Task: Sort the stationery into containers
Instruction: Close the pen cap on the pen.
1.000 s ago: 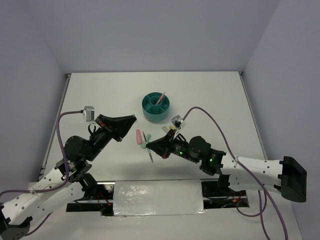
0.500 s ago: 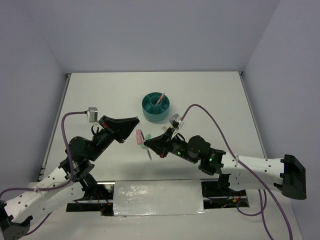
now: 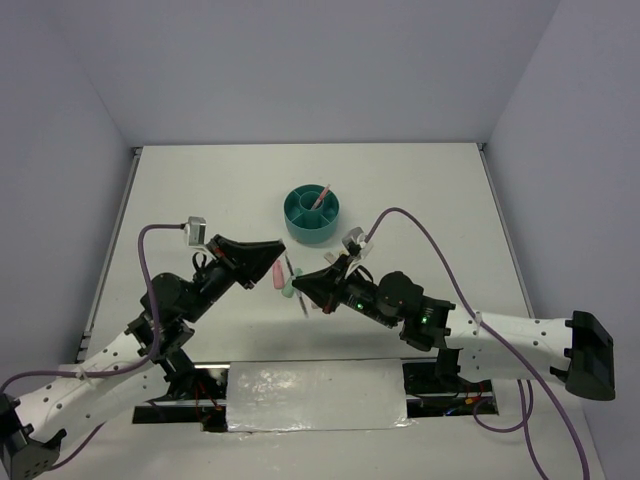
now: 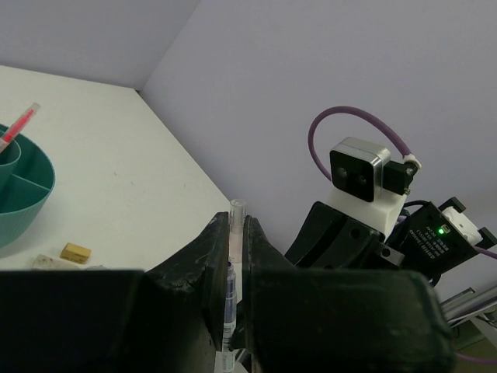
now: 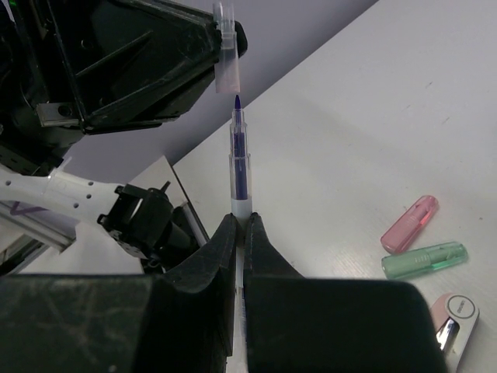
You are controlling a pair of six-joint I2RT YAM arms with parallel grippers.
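The left gripper (image 4: 237,233) has edged in from the left over the last second. It was already close to the other arm before, and now it meets the right one tip to tip. Its fingers are pinched tight on a clear cap (image 5: 226,70), which hangs just above the blue tip of the grey pen (image 5: 239,171). The right gripper (image 5: 240,221) is clamped on the pen's lower barrel and holds it upright under the cap. On the table below that hand lie a pink capsule (image 5: 410,224), a pale-green capsule (image 5: 424,259) and a pink-white clip (image 5: 454,315). Beyond both hands stands the teal organiser (image 3: 300,228), with the pink pen (image 3: 320,196) leaning in it as before.
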